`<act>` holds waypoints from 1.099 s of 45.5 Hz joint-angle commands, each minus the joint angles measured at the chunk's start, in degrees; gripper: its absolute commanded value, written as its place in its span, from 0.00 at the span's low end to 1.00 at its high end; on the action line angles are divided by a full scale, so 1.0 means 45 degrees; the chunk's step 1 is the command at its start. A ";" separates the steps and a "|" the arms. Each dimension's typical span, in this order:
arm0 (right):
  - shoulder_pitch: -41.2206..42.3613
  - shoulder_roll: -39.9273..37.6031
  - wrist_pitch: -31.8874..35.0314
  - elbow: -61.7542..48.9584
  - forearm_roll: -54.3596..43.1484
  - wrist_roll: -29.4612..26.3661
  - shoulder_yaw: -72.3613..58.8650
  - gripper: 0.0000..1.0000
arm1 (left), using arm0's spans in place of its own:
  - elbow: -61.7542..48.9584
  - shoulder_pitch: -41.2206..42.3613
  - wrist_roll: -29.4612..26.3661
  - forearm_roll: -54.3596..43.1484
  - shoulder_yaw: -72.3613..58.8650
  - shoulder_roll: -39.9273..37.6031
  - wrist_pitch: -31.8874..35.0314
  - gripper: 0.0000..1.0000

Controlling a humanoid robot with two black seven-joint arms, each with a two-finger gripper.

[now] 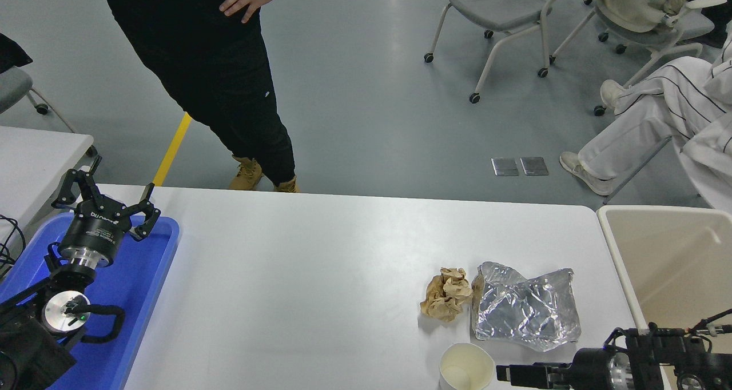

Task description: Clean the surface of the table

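Worktop [320, 275] is the big glossy white one right in front of the robot, running nearly the whole width of the room from where I'm standing. Off its right end sits a beige bin [675, 258], and on its left end there's a blue tray [146, 298]. Someone in black [200, 64] is standing at the far side, and someone in white [669, 110] is sitting off to the right.

Left hand [106, 198] is parked over the blue tray with its fingers spread wide, nothing in them. Right hand [506, 374] pokes in low from the bottom right, pointing left, fingers look pressed together and not holding anything, tip just beside the paper cup [466, 367].

Trash on the right half: a crinkly silver foil bag [526, 313] lying flat, a crumpled brown paper wad [447, 294] touching its left edge, and the cup near the front edge just below both.
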 commanded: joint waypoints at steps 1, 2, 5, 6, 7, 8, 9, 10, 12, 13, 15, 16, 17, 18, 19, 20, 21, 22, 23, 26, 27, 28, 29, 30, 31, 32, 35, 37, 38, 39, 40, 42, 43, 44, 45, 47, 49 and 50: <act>0.0355 -0.0644 0.0467 0.0393 0.0561 -0.0075 0.0091 1.00 | -0.0009 0.0000 0.0000 0.0000 0.0000 -0.0001 -0.0001 1.00; 0.0413 -0.0723 0.0526 0.0490 0.0620 -0.0075 0.0091 1.00 | -0.0009 0.0000 0.0000 0.0000 0.0000 -0.0001 -0.0001 1.00; 0.0589 -0.0977 0.0605 0.0861 0.0971 -0.0075 0.0091 1.00 | -0.0009 0.0000 0.0000 0.0000 0.0000 -0.0001 -0.0001 1.00; 0.0648 -0.1074 0.0644 0.0978 0.1108 -0.0075 0.0091 1.00 | -0.0009 0.0000 0.0000 0.0000 0.0000 -0.0001 -0.0001 1.00; 0.0687 -0.1152 0.0663 0.1076 0.1225 -0.0075 0.0091 1.00 | -0.0009 0.0000 0.0000 0.0000 0.0000 -0.0001 -0.0001 1.00; 0.0726 -0.1231 0.0702 0.1154 0.1381 -0.0075 0.0091 1.00 | -0.0009 0.0000 0.0000 0.0000 0.0000 -0.0001 -0.0001 1.00; 0.0746 -0.1289 0.0722 0.1233 0.1498 -0.0094 0.0091 1.00 | -0.0009 0.0000 0.0000 0.0000 0.0000 -0.0001 -0.0001 1.00; 0.0765 -0.1329 0.0761 0.1291 0.1616 -0.0094 0.0091 1.00 | -0.0009 0.0000 0.0000 0.0000 0.0000 -0.0001 -0.0001 1.00; 0.0804 -0.1368 0.0761 0.1389 0.1850 -0.0113 0.0110 1.00 | -0.0009 0.0000 0.0000 0.0000 0.0000 -0.0001 -0.0001 1.00; 0.0804 -0.1368 0.0761 0.1428 0.1967 -0.0152 0.0110 1.00 | 0.0010 0.0000 0.0000 0.0000 0.0000 -0.0001 -0.0001 1.00; 0.0804 -0.1329 0.0761 0.1526 0.2143 -0.0211 0.0149 1.00 | -0.0009 0.0000 0.0000 0.0000 0.0000 -0.0001 -0.0001 1.00; 0.0804 -0.1310 0.0761 0.1565 0.2241 -0.0250 0.0169 1.00 | -0.0009 0.0000 0.0000 0.0000 0.0000 -0.0001 0.0019 1.00; 0.0804 -0.1290 0.0761 0.1604 0.2358 -0.0289 0.0169 1.00 | -0.0009 0.0000 0.0000 0.0000 0.0000 -0.0001 0.0019 1.00; 0.0804 -0.1271 0.0761 0.1624 0.2475 -0.0309 0.0169 1.00 | -0.0009 0.0000 0.0000 0.0000 0.0000 -0.0001 0.0000 1.00; 0.0824 -0.1232 0.0761 0.1643 0.2611 -0.0348 0.0169 1.00 | -0.0009 0.0000 0.0000 0.0000 0.0000 -0.0001 -0.0001 1.00; 0.0824 -0.1212 0.0742 0.1644 0.2767 -0.0367 0.0169 1.00 | -0.0009 0.0000 0.0000 0.0000 0.0000 -0.0001 -0.0001 1.00; 0.0824 -0.1193 0.0742 0.1644 0.2943 -0.0387 0.0169 1.00 | -0.0009 0.0000 0.0000 0.0000 0.0000 -0.0001 -0.0001 1.00; 0.0824 -0.1154 0.0742 0.1644 0.3177 -0.0426 0.0169 1.00 | -0.0009 0.0000 0.0000 0.0000 0.0000 -0.0001 -0.0001 1.00; 0.0824 -0.1115 0.0742 0.1644 0.3373 -0.0445 0.0169 1.00 | -0.0009 0.0000 0.0000 0.0000 0.0000 -0.0001 -0.0001 1.00; 0.0824 -0.0783 0.0742 0.1605 0.4096 -0.0563 0.0169 1.00 | -0.0009 0.0000 0.0000 0.0000 0.0000 -0.0001 -0.0001 1.00; 0.0824 -0.0705 0.0742 0.1585 0.4194 -0.0582 0.0169 1.00 | -0.0009 0.0000 0.0000 0.0000 0.0000 -0.0001 -0.0001 1.00; 0.0824 -0.0588 0.0742 0.1585 0.4233 -0.0602 0.0169 1.00 | -0.0009 0.0000 0.0000 0.0000 0.0000 -0.0001 -0.0001 1.00; 0.0824 -0.0510 0.0722 0.1566 0.4253 -0.0602 0.0169 1.00 | -0.0009 0.0000 0.0000 0.0000 0.0000 -0.0001 0.0019 1.00; 0.0805 -0.0412 0.0722 0.1546 0.4253 -0.0602 0.0169 1.00 | -0.0009 0.0000 0.0000 0.0000 0.0000 -0.0001 0.0000 1.00; 0.0804 -0.0314 0.0684 0.1546 0.4273 -0.0602 0.0169 1.00 | -0.0009 0.0000 0.0000 0.0000 0.0000 -0.0001 -0.0001 1.00; 0.0785 -0.0217 0.0664 0.1507 0.4273 -0.0602 0.0150 1.00 | -0.0009 0.0000 0.0000 0.0000 0.0000 -0.0001 -0.0001 1.00; 0.0648 0.0174 0.0664 0.1273 0.4273 -0.0602 0.0150 1.00 | -0.0009 0.0000 0.0000 0.0000 0.0000 -0.0001 -0.0001 1.00; 0.0609 0.0369 0.0644 0.1156 0.4273 -0.0602 0.0150 1.00 | -0.0009 0.0000 0.0000 0.0000 0.0000 -0.0001 -0.0001 1.00; 0.0609 0.0447 0.0605 0.1078 0.4254 -0.0602 0.0130 1.00 | -0.0009 0.0000 0.0000 0.0000 0.0000 -0.0001 -0.0001 1.00; 0.0590 0.0526 0.0586 0.1019 0.4253 -0.0602 0.0111 1.00 | -0.0009 0.0000 0.0000 0.0000 0.0000 -0.0001 -0.0001 1.00; 0.0590 0.0584 0.0585 0.0961 0.4253 -0.0602 0.0110 1.00 | 0.0010 0.0000 0.0000 0.0000 0.0000 -0.0001 0.0019 1.00; 0.0570 0.0721 0.0566 0.0785 0.4253 -0.0602 0.0110 1.00 | -0.0009 0.0000 0.0000 0.0000 0.0000 -0.0001 -0.0001 1.00; 0.0551 0.0780 0.0566 0.0687 0.4253 -0.0602 0.0110 1.00 | -0.0009 0.0000 0.0000 0.0000 0.0000 -0.0001 -0.0001 1.00; 0.0551 0.0858 0.0566 0.0590 0.4253 -0.0602 0.0110 1.00 | -0.0009 0.0000 0.0000 0.0000 0.0000 -0.0001 -0.0001 1.00; 0.0551 0.0916 0.0566 0.0492 0.4253 -0.0602 0.0110 1.00 | -0.0009 0.0000 0.0000 0.0000 0.0000 -0.0001 -0.0001 1.00; 0.0551 0.1053 0.0527 0.0336 0.4234 -0.0602 0.0091 1.00 | -0.0009 0.0000 0.0000 0.0000 0.0000 -0.0001 -0.0001 1.00; 0.0512 0.1151 0.0527 0.0238 0.4234 -0.0602 0.0091 1.00 | -0.0009 0.0000 0.0000 0.0000 0.0000 -0.0001 -0.0001 1.00; 0.0492 0.1209 0.0527 0.0199 0.4215 -0.0602 0.0091 1.00 | 0.0010 0.0000 0.0000 0.0000 0.0000 -0.0001 -0.0001 1.00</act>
